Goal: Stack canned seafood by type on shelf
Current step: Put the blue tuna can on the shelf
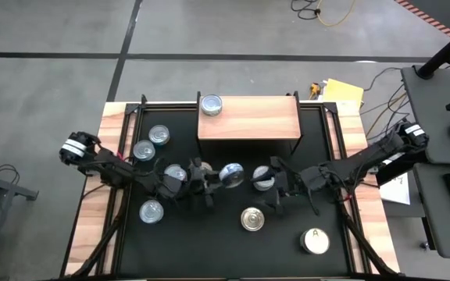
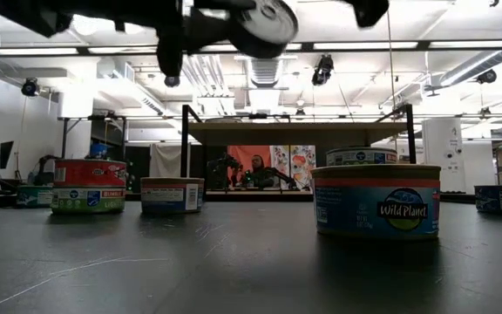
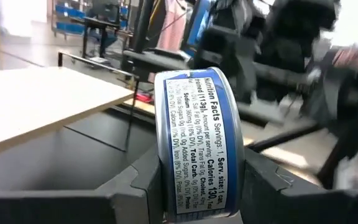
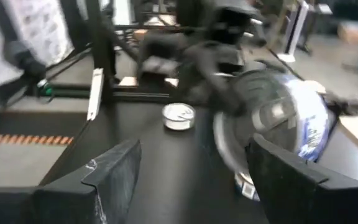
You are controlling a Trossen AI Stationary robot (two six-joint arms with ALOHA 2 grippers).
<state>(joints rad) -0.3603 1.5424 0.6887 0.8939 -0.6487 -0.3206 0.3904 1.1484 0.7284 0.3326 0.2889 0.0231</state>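
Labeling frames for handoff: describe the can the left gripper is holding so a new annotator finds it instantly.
Start at the wooden shelf at the table's far edge. Just in front of its near edge, between the two arms, a silver-topped can is held above the tabletop in the left gripper. Unlike the cans around it, it is off the table, clamped on edge, blue label with nutrition facts showing.

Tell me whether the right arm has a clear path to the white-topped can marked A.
Probably yes. The right gripper stands open and empty, and the can marked A sits alone on bare tabletop on that arm's side. The left gripper holds a blue-labelled can farther off.
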